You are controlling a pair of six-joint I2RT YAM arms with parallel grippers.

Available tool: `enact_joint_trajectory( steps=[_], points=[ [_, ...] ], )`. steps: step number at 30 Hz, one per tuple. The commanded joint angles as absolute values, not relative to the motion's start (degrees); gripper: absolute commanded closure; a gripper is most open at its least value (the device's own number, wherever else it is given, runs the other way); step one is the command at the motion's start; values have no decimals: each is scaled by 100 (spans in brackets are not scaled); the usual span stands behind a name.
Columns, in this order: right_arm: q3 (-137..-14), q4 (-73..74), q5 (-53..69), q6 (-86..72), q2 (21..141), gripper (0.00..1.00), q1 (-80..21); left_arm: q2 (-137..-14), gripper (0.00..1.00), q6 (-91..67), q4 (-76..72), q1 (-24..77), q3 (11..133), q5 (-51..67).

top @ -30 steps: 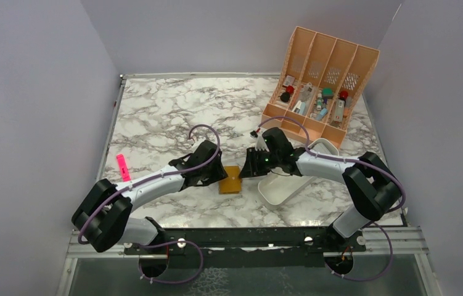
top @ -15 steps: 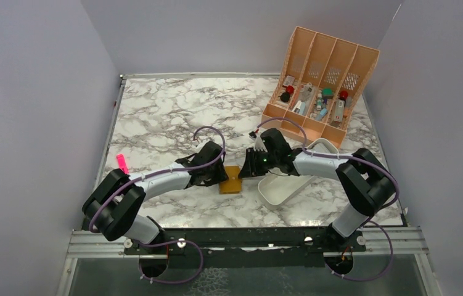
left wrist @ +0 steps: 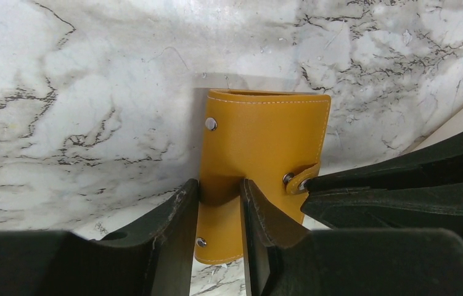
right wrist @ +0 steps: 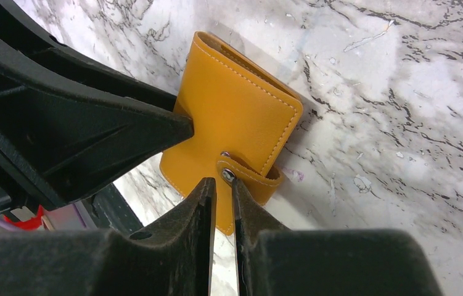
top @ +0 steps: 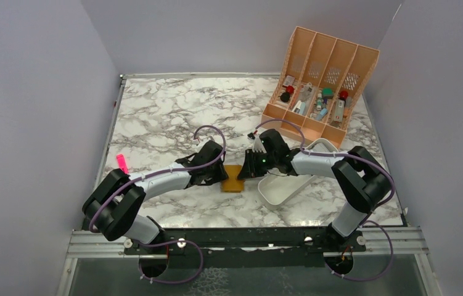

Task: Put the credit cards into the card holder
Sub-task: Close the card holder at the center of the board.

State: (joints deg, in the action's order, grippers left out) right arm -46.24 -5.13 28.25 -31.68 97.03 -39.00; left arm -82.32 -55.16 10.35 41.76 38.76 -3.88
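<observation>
Now my left gripper (left wrist: 216, 196) clamps the left edge of the mustard-orange leather-like folding wallet (left wrist: 266, 135). My right gripper (right wrist: 223, 185) pinches its snap tab (right wrist: 252, 176).

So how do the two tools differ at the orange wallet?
The left tool has fingers apart; the right tool has them almost together. The left tool sits over the body of the mustard-orange leather wallet, the right tool at its snap strap. Both reach the folded wallet from opposite sides.
</observation>
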Motion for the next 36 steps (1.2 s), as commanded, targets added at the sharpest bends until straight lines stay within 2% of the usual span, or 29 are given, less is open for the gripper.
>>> enact_joint_trajectory(
  steps=[1, 16, 23, 36],
  points=[
    [-4789, -664, 2953, -3129, 9831, 80, -3929, -8237, 67, -5558, 812, 4219, 3815, -253],
    [-4867, -650, 2848, -3129, 10058, 80, -3929, -8223, 68, -5650, 662, 4218, 3727, -150],
    [-4908, -572, 2814, -3078, 10145, 84, -3942, -8225, 68, -5655, 623, 4228, 3727, -140],
    [-5109, -369, 2835, -2965, 10279, 85, -4059, -8347, 70, -5672, 282, 4248, 3691, 72]
  ],
)
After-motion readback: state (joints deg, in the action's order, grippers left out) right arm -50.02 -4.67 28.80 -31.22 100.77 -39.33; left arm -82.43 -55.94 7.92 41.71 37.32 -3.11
